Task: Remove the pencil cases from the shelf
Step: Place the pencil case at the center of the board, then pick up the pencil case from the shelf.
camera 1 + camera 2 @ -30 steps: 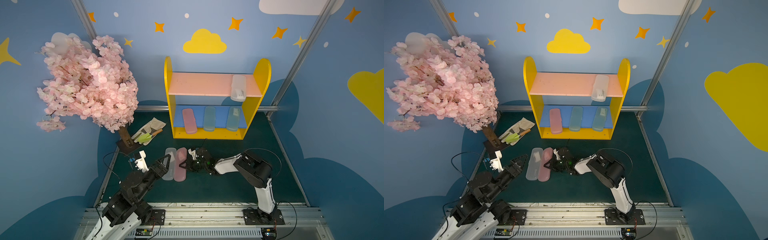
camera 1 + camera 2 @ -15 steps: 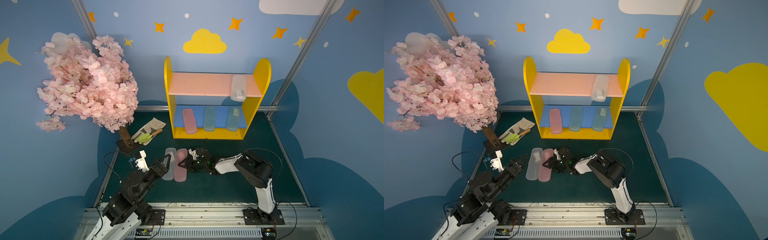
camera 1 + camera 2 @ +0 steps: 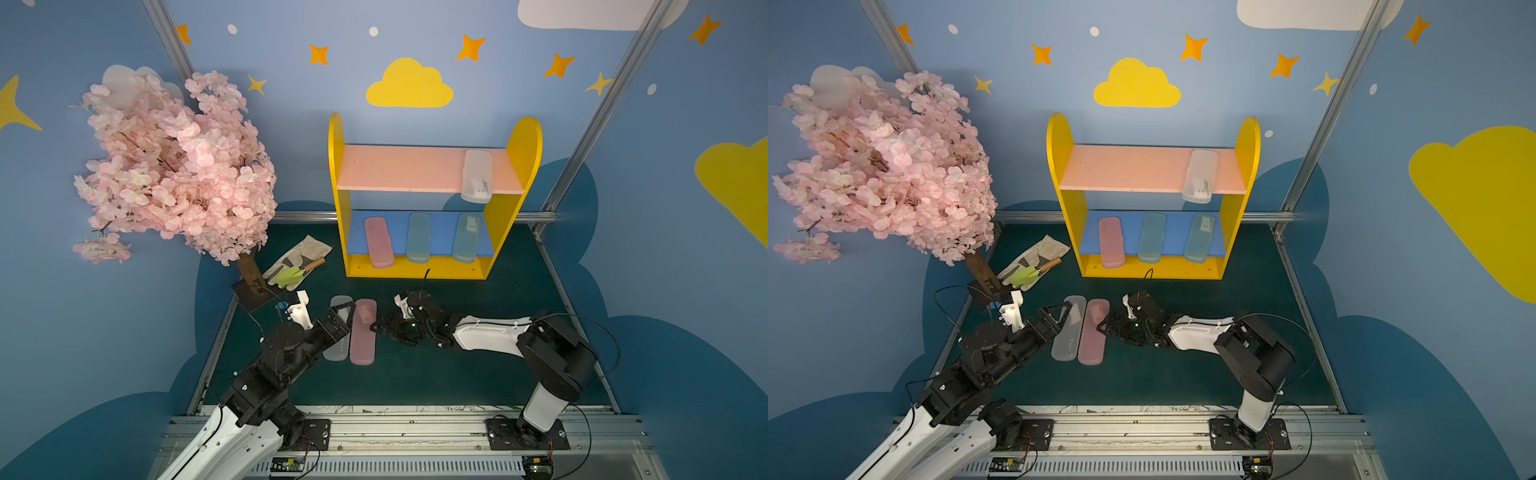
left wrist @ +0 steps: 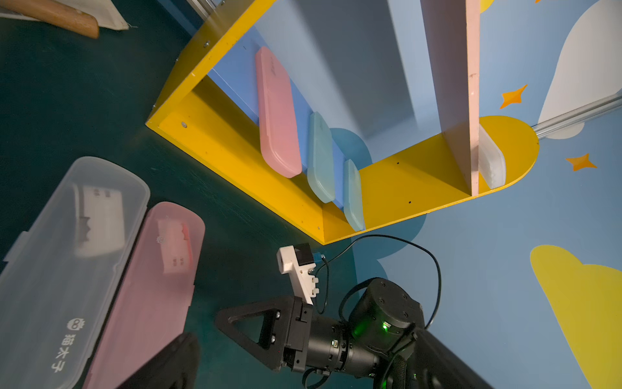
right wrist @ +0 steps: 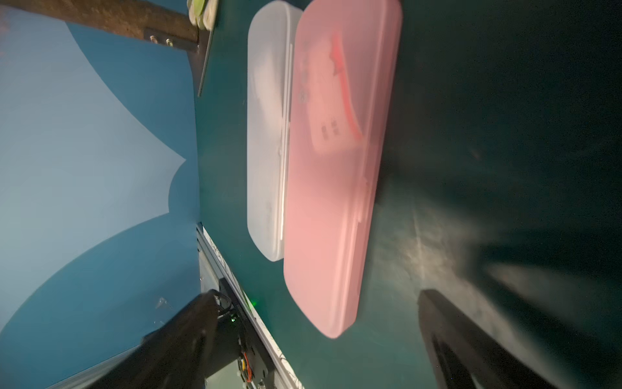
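dark green matting (image 3: 457, 374) below a wall (image 3: 415, 41) of painted clouds and stars, where we find two of the pencil cases off the shelf (image 3: 340, 187): a clear case (image 3: 1064, 349) and a pink case (image 3: 363, 336) lie touching, side by side, on the mat. the right gripper (image 3: 376, 326) sits low just beside the pink case, fingers spread wide and holding nothing. the left gripper (image 3: 343, 318) hovers over the clear case's shelf-side end, equally wide and empty. four remain shelved: an upper clear case (image 3: 477, 176) on the pink upper board (image 3: 399, 168), jutting past its front edge close to a yellow side panel (image 3: 515, 166), and a lower pink case (image 3: 379, 242), a teal case (image 3: 418, 238) and a second teal case (image 3: 466, 238) overhanging the blue lower board (image 3: 399, 237). we judge the risks plain: a careless pull-back by the right arm could shove the pink case into its neighbour. any nudge to an overhanging case, or a finger jammed against that panel, could tip one to the floor.
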Motion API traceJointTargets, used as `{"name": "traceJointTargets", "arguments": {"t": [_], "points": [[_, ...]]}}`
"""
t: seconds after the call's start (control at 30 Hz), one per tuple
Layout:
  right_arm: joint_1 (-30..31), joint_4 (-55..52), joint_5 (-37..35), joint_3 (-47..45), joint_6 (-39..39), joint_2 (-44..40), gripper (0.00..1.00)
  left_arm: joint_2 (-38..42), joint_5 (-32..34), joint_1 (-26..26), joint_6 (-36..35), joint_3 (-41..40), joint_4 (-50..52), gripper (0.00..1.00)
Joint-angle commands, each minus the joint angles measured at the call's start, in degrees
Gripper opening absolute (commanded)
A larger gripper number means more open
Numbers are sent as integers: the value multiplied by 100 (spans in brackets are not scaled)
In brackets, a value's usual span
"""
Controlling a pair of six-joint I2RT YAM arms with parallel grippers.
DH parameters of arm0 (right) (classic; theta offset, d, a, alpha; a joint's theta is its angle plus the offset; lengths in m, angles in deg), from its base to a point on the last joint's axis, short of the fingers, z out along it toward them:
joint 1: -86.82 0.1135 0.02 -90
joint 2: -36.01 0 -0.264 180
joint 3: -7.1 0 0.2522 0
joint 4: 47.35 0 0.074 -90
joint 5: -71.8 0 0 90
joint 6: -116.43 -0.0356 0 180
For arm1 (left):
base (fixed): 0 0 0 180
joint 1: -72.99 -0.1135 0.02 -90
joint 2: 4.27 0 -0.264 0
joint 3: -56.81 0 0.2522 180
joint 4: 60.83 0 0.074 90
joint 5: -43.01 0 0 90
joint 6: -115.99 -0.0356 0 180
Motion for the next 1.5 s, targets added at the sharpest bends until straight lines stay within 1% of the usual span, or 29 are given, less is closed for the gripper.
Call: {"name": "traceJointTargets", "arguments": {"t": [0.0, 0.13, 0.2, 0.3, 0.37, 0.57, 0.73, 0.87, 0.9, 1.03, 1.1, 1.23, 1.47], "points": [[-62, -1381, -684, 39, 777, -752, 99, -497, -344, -16, 164, 470, -577, 100], [-150, -2588, -1379, 249, 1272, -1523, 99, -1377, -659, 0, 302, 1101, -1060, 100], [-220, -3171, -1778, 347, 1216, -1877, 99, -1857, -806, 7, 324, 1525, -1253, 100], [-342, -3577, -2259, 293, 1353, -2439, 99, -2615, -1095, 39, 373, 2291, -1350, 100], [-390, -3613, -2581, 122, 1333, -2899, 99, -3074, -1235, 94, 466, 2716, -1466, 100], [-463, -2939, -3162, -787, 1896, -4381, 99, -4287, -1330, 338, 931, 3749, -2043, 100], [-505, -3065, -3611, -1148, 2074, -5448, 99, -5284, -1374, 502, 1066, 4807, -2072, 100], [-535, -3295, -3834, -1150, 2124, -5925, 99, -5936, -1398, 574, 1433, 5338, -2332, 100], [-540, -3336, -3862, -1305, 2144, -6016, 99, -6118, -1384, 586, 1594, 5464, -2349, 100], [-550, -3455, -3950, -1343, 2129, -6274, 99, -6633, -1044, 644, 2135, 5586, -2859, 96], [-556, -3507, -3982, -1372, 2129, -6379, 99, -6887, -969, 654, 2082, 5884, -2845, 93], [-569, -3600, -4052, -1427, 2105, -6597, 99, -7350, -943, 688, 1960, 6644, -2558, 93], [-573, -3636, -4118, -1488, 2067, -6849, 99, -7892, -801, 754, 1968, 7414, -2330, 92]]}}
